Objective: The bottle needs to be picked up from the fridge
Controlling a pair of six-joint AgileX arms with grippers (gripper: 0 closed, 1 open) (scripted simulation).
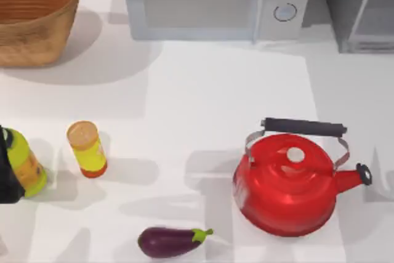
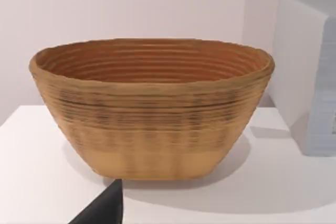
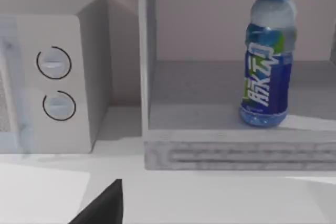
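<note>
The bottle point(image 3: 265, 56) has a bright-blue cap, a clear neck and a blue label. It stands upright on the floor of the fridge point(image 3: 236, 153), whose inside lies open to the right wrist view. The fridge point(image 1: 363, 10) is a dark-grey cabinet at the table's back right corner, with a pale frame across it. A dark part of my right gripper point(image 3: 105, 205) shows low in its wrist view, well short of the bottle and apart from it. A dark part of my left gripper point(image 2: 105, 208) shows in front of the basket point(image 2: 152, 108), holding nothing that I can see.
A light-grey microwave point(image 1: 215, 1) stands left of the fridge, and a woven basket point(image 1: 31, 16) sits at the back left. A red kettle point(image 1: 289, 180), an eggplant point(image 1: 169, 241), a yellow bottle with an orange lid point(image 1: 87, 149) and a yellow-green bottle point(image 1: 24, 164) stand nearer the front.
</note>
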